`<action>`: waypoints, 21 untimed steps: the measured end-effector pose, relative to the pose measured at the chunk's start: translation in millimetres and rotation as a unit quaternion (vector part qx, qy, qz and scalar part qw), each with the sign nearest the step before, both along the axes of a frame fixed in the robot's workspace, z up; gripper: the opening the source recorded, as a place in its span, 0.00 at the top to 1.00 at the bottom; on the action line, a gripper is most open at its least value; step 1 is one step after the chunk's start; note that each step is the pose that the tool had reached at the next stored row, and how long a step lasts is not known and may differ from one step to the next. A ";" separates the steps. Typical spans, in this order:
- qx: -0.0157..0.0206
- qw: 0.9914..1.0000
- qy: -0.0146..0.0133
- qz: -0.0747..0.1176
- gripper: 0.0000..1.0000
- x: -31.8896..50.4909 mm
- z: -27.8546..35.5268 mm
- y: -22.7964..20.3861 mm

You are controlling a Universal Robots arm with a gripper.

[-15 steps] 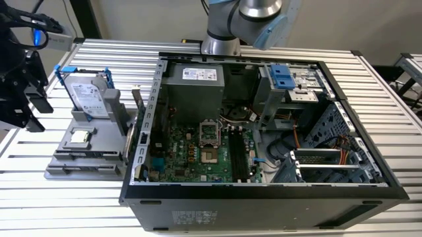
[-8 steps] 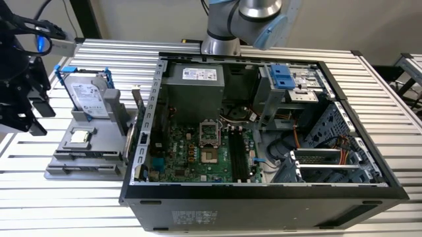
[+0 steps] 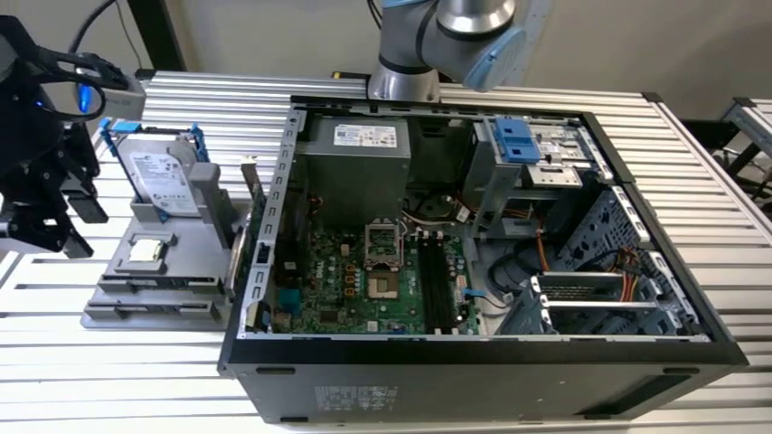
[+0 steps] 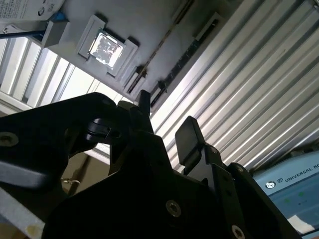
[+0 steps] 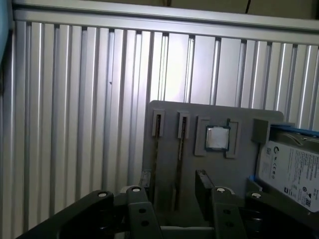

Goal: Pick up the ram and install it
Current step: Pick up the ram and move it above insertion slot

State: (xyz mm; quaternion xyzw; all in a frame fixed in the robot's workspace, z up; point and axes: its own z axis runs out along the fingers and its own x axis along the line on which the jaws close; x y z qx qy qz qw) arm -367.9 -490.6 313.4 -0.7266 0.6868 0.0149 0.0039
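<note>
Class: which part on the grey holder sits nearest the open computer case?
The expansion card, the thin board on edge beside the case; the square processor and the hard drive sit farther away.

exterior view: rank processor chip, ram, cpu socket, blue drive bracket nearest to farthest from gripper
1. processor chip, on the grey tray by the gripper
2. ram, in the long slots at the tray's front edge
3. CPU socket, inside the case
4. blue drive bracket, farther to the exterior view's right
</note>
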 end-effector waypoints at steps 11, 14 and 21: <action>-0.005 1.000 0.001 0.000 0.00 0.1 -15.4 0.0; -0.006 1.000 0.001 0.000 0.00 0.1 -20.7 0.0; -0.007 1.000 0.001 0.000 0.00 0.1 -33.4 0.0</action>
